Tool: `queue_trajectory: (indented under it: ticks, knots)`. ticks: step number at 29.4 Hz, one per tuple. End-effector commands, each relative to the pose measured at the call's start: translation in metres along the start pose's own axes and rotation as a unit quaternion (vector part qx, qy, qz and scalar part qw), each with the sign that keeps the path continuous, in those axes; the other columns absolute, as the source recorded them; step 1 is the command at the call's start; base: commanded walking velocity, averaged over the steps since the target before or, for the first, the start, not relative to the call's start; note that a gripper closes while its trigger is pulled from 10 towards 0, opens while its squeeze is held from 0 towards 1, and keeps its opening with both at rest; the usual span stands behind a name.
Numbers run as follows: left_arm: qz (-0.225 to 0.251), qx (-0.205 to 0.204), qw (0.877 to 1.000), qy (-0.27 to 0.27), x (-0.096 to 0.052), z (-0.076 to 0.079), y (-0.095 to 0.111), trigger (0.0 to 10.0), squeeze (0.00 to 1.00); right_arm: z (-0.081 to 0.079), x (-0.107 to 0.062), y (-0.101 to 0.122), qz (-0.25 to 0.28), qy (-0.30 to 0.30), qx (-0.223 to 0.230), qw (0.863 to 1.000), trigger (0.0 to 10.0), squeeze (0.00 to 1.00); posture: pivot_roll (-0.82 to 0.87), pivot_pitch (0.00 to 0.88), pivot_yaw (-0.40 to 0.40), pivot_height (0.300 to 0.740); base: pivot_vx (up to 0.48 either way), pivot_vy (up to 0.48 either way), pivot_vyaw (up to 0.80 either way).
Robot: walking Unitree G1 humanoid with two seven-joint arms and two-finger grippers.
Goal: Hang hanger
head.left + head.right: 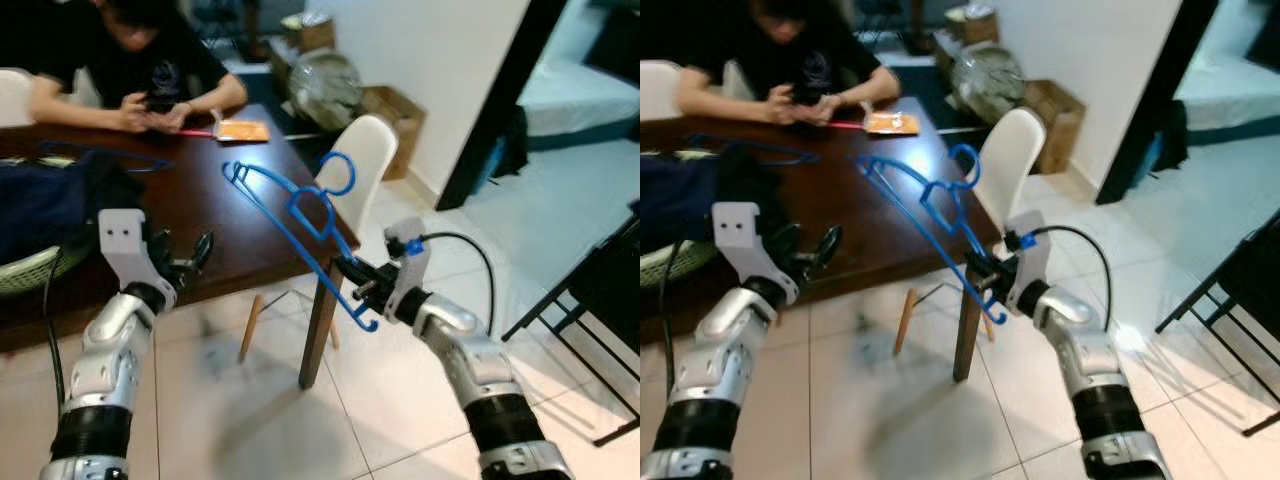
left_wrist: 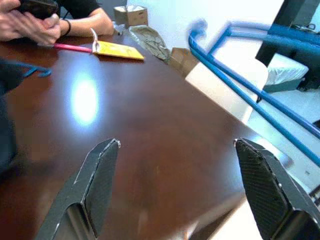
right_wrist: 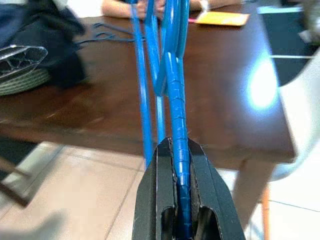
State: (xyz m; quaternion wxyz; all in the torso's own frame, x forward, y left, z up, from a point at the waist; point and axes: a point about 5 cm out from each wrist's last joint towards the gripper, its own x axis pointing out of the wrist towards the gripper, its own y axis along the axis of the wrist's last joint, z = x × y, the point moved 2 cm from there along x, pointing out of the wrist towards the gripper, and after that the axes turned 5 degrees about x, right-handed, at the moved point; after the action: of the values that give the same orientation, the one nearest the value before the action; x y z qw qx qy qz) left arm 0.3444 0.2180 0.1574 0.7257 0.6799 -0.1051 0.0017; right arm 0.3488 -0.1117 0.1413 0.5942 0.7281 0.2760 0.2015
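A blue plastic hanger (image 1: pixel 296 203) is held up over the corner of the dark wooden table (image 1: pixel 240 240), its hook (image 1: pixel 340 172) pointing up and away. My right gripper (image 1: pixel 358 285) is shut on one of the hanger's sloping upper arms; the right wrist view has the blue bar (image 3: pixel 178 125) clamped between the two black fingers (image 3: pixel 150 200). My left gripper (image 1: pixel 195 255) hovers open above the table's near edge, left of the hanger, with nothing between its fingers (image 2: pixel 100 175). The hanger's bars (image 2: pixel 260 95) cross the left wrist view.
A person (image 1: pixel 130 60) sits at the table's far side holding a phone. A white chair (image 1: pixel 358 160) stands at the table's corner. Dark clothes (image 1: pixel 60 195), a basket (image 1: pixel 25 268) and another blue hanger (image 1: pixel 110 155) lie on the table. A black rack (image 1: pixel 590 300) stands at right.
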Motion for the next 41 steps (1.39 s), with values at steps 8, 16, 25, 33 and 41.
queue_trajectory:
  ticks: [8, 16, 25, 33, 41]
  knots:
    - [-0.003, 0.011, 1.000, 0.013, -0.003, -0.004, -0.001, 10.0, 0.00, -0.006, 0.005, -0.007, -0.030, 0.006, -0.036, 0.999, 10.0, 0.00, 0.07, 0.000, -0.062, 0.740, 0.480, 0.000, -0.10]
    - [-0.009, 0.083, 0.996, 0.028, -0.005, -0.002, 0.002, 10.0, 0.00, -0.013, 0.009, -0.010, -0.048, 0.018, -0.084, 0.995, 10.0, 0.00, 0.07, 0.000, -0.062, 0.740, 0.480, 0.000, 0.00]
    - [-0.006, 0.101, 0.995, -0.024, -0.008, 0.045, 0.013, 10.0, 0.00, -0.013, 0.013, -0.013, -0.058, 0.001, -0.099, 0.993, 10.0, 0.00, 0.08, 0.004, -0.064, 0.740, 0.155, 0.000, 0.61]
    - [-0.002, 0.119, 0.969, -0.216, -0.022, 0.137, 0.013, 10.0, 0.00, -0.022, 0.021, -0.020, -0.092, -0.001, -0.105, 0.990, 10.0, 0.00, 0.09, 0.010, -0.063, 0.740, 0.000, 0.000, 0.00]
    - [-0.035, 0.158, 0.944, -0.287, -0.044, 0.174, -0.006, 10.0, 0.00, -0.051, 0.031, -0.021, -0.087, 0.009, -0.214, 0.973, 10.0, 1.00, 0.08, 0.018, -0.058, 0.740, 0.000, 0.000, 0.00]
